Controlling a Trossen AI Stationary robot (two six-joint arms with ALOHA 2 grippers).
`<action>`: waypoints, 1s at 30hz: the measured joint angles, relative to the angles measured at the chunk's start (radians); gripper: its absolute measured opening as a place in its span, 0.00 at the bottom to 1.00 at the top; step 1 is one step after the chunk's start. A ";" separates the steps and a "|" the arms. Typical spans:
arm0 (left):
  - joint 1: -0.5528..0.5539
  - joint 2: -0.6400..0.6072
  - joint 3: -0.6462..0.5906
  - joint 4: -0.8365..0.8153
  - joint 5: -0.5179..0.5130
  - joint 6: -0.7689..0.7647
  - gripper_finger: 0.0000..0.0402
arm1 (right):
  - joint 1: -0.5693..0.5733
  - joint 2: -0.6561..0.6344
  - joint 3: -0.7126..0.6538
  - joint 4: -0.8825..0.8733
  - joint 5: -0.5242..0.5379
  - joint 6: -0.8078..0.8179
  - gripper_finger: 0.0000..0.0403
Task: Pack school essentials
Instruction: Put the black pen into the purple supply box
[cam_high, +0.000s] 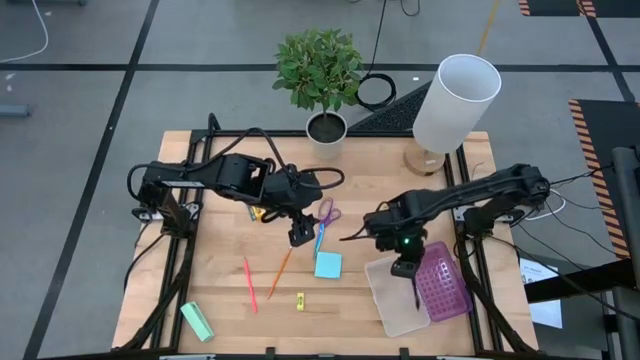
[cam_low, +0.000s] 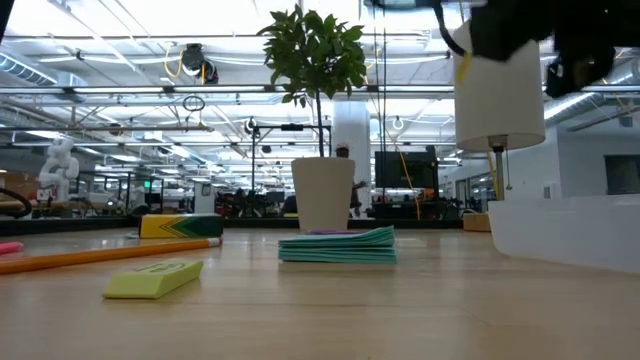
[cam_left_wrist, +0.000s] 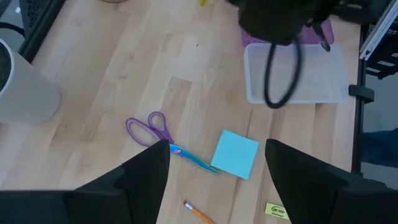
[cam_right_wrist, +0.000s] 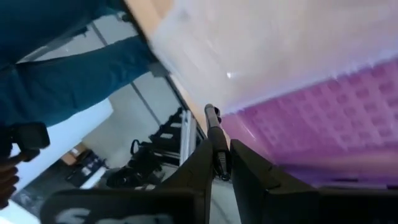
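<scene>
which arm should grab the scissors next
Left. Its open tool hangs right beside the purple-handled scissors, which show just ahead of it in its wrist view. The right tool is over the clear case, shut on the black pen.

No text, number or brand can be made out for certain. The small yellow piece (cam_low: 152, 279) lying on the table carries a raised oval mark in the low view, but its letters are too blurred to read; the same piece (cam_left_wrist: 276, 211) shows dark print in the left wrist view, also unreadable. The crayon box (cam_low: 180, 226) shows only a yellow and green arrow-like pattern on its side, with no legible wording. The light-blue sticky-note pad (cam_high: 328, 265) has a plain face. A sheet of paper (cam_high: 543, 296) beside the table at the right has faint print that cannot be made out.
</scene>
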 joint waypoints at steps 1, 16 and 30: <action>0.000 0.000 0.000 0.000 0.000 0.002 0.67 | 0.000 0.000 -0.026 0.000 -0.001 0.008 0.09; 0.003 0.000 0.000 0.001 -0.018 -0.039 0.67 | 0.018 -0.018 -0.144 0.218 -0.005 0.148 0.09; 0.003 0.000 0.000 0.005 -0.018 -0.074 0.67 | 0.082 -0.018 -0.217 0.429 0.023 0.171 0.11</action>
